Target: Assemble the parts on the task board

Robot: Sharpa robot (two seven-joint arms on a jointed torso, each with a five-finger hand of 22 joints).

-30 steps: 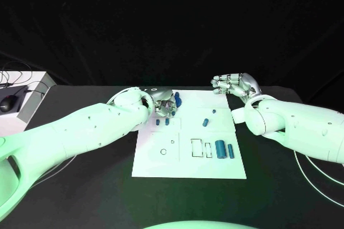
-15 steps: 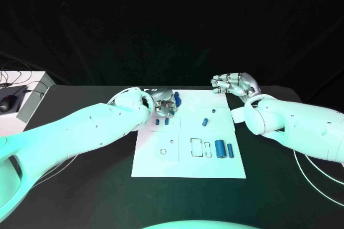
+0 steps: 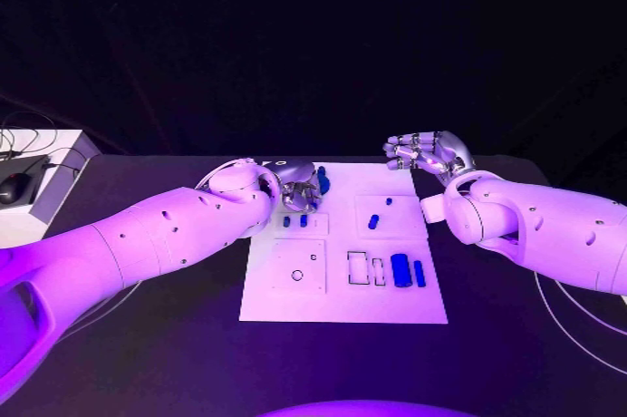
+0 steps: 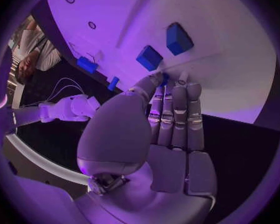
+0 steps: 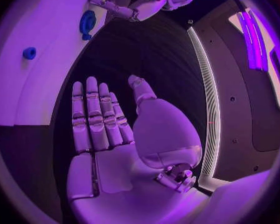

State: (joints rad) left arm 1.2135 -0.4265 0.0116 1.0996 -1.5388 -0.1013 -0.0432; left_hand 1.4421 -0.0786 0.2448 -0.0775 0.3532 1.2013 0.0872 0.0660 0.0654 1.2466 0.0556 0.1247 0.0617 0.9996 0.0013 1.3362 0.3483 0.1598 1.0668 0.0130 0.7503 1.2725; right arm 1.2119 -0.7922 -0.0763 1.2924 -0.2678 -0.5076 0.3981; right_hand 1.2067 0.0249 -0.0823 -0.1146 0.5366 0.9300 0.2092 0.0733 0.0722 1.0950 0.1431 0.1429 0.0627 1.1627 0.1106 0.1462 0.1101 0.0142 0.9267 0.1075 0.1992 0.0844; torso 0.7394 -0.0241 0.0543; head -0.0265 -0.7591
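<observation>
Reaching over the far left corner of the task board (image 3: 342,299), the left hand (image 3: 299,189) has its fingers close together, tips touching a small blue part (image 4: 164,78); I cannot tell if it holds it. The right hand (image 3: 428,154) floats past the board's far right corner, flat and holding nothing. More blue parts (image 3: 401,270) lie on the board.

No readable text, label, brand, number or sign is showing in any view. The task board (image 3: 342,304) is carrying only thin outlined shapes, rectangles and a small ring, with no lettering on them. A small pale ring mark is sitting on the back of the left hand (image 3: 298,185), but it is too small to be read.
</observation>
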